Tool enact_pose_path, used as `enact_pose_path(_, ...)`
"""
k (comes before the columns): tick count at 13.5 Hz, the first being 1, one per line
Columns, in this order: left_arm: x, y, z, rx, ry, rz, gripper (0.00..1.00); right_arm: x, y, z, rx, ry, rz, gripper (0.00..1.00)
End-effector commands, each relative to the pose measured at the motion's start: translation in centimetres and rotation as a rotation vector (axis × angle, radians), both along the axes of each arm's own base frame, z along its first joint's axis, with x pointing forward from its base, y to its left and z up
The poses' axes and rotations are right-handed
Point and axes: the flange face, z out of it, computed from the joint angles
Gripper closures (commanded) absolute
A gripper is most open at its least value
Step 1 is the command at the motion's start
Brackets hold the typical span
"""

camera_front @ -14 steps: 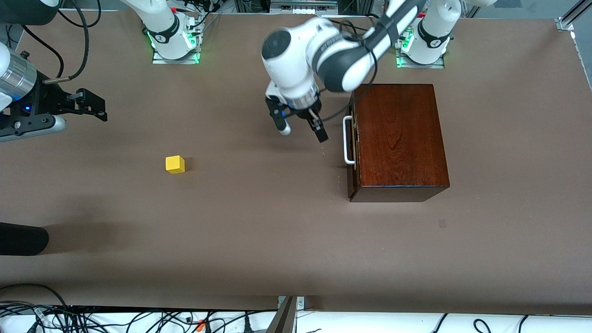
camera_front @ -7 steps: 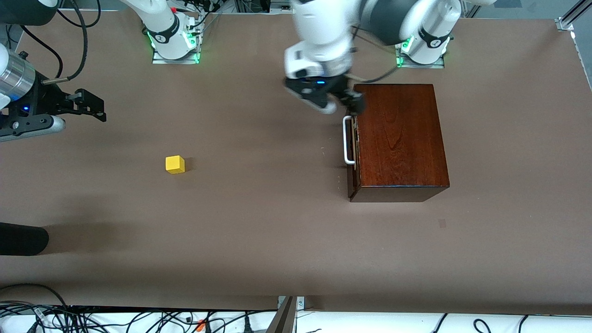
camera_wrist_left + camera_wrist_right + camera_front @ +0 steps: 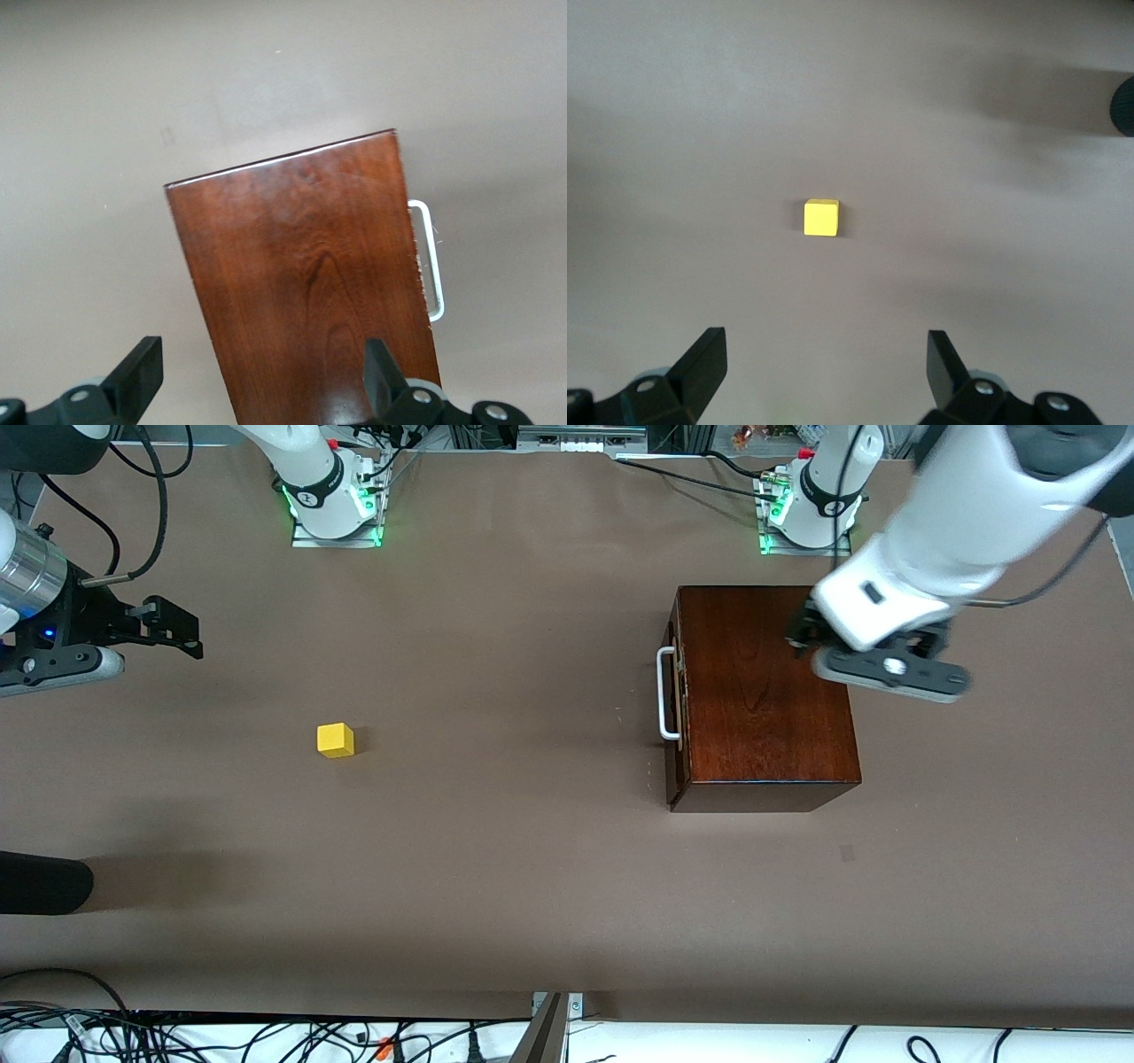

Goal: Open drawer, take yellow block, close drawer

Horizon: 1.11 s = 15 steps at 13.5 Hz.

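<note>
Both jaws wide, empty | left gripper (image 3: 257,376) over box (image 3: 762,691) | right gripper (image 3: 824,367) waits

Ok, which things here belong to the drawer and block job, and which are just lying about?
Job:
- small yellow cube
- dark red-brown wooden box with its shut drawer's white bar handle
- left gripper, over the box
- right gripper, waiting

Lying about:
- black rounded object at the table edge

Non-task items in view
Brown desk (image 3: 496,868); tangled black cables (image 3: 221,1036) along its edge nearest the front camera; dark rounded object (image 3: 40,881) at the right arm's end.
</note>
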Motion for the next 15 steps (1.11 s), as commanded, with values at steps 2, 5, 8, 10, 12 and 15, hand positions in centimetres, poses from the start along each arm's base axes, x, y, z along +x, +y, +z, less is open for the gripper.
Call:
enact_pose_path(2,-0.1,6.8,-0.2,-0.045,0.032,0.086,0.00,0.2,0.0,0.6,0.002,-0.009,-0.012,0.00)
enact_pose_path(5,-0.4,9.7,-0.8,-0.046,-0.008,0.100,0.00,0.2,0.0,0.6,0.001,-0.007,-0.012,0.00)
enact_pose_path(8,-1.8,11.0,-1.8,-0.050,-0.036,0.100,0.00,0.2,0.0,0.6,0.001,-0.007,-0.012,0.00)
enact_pose_path(10,-2.5,11.6,-1.8,-0.048,-0.037,0.108,0.00,0.2,0.0,0.6,0.002,-0.009,-0.012,0.00)
enact_pose_path(12,-2.7,11.6,-1.9,-0.049,-0.043,0.106,0.00,0.2,0.0,0.6,0.002,-0.009,-0.012,0.00)
enact_pose_path(15,-2.6,11.6,-1.9,-0.050,-0.049,0.107,0.00,0.2,0.0,0.6,0.002,-0.009,-0.012,0.00)
